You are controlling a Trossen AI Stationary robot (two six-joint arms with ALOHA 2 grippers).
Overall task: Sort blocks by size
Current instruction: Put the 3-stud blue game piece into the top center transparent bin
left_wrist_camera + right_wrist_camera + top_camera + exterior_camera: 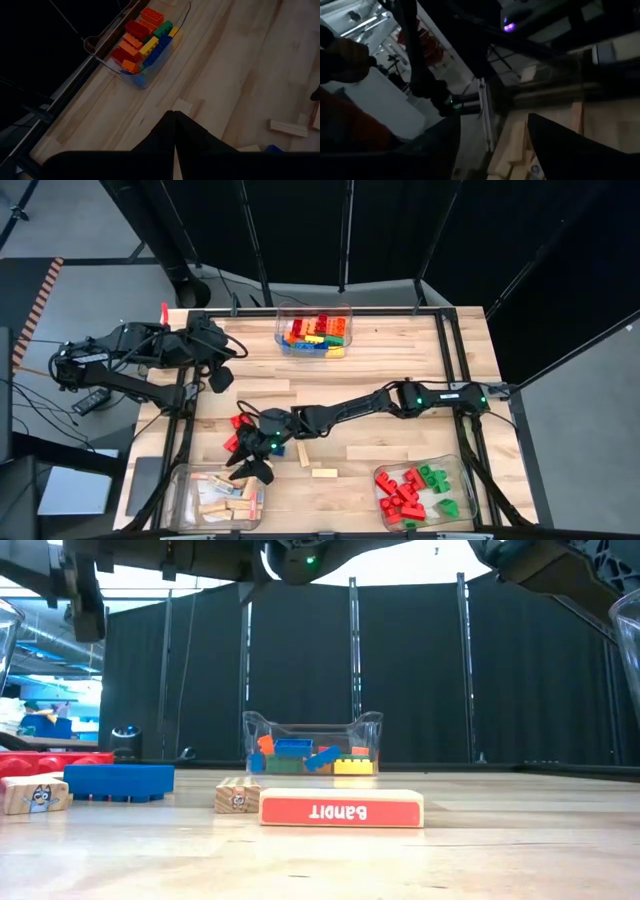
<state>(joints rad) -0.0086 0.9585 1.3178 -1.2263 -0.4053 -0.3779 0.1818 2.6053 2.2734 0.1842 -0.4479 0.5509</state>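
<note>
Red, blue and tan blocks (pixel 243 431) lie loose near table's front-left, three bins already stocked; right gripper (pixel 256 468), spread empty, hovers beside tan-bar bin (pixel 181 498); left gripper (pixel 220 378) parked clenched, sorting mostly done.

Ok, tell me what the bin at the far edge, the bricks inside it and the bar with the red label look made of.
Far bin: clear, glossy plastic by the look, since the contents show through its walls. Bricks inside: probably moulded plastic, with saturated colours and studded tops. Labelled bar: likely unfinished wood, pale tan with a printed red face.
</note>
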